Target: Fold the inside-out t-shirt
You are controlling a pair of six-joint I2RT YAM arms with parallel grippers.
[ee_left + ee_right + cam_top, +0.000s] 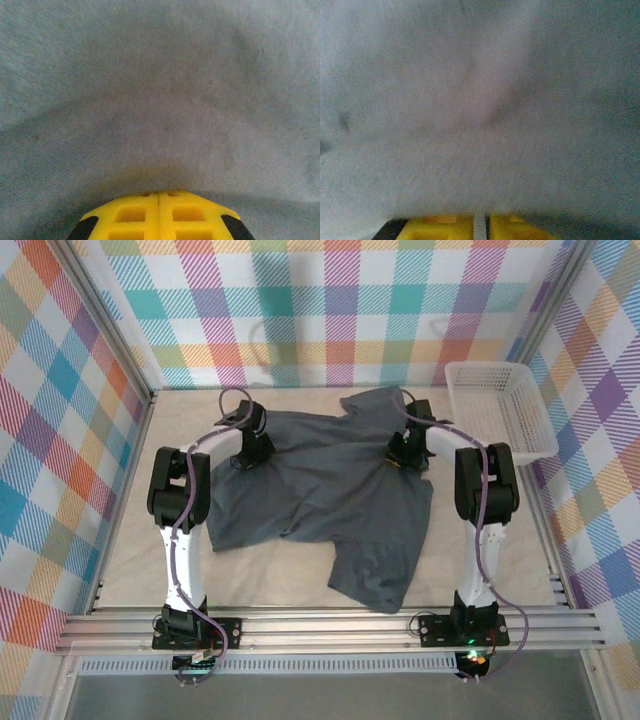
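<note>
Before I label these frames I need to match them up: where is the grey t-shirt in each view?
Top external: t-shirt spread at centre, left of the white basket.
Left wrist: its fabric right ahead of the left hand.
Right wrist: blurred fabric ahead of the right hand.
Shared landmark: both hands, over the shirt's far part in the top view.

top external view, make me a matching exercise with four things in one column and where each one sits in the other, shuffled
1 t-shirt
2 basket
3 left hand
4 right hand

a far right corner of the table
b down on the cloth, on the robot's left side
c spread over the middle of the table
d down on the cloth, on the robot's right side

Pairs: 1-c, 2-a, 3-b, 4-d
</note>
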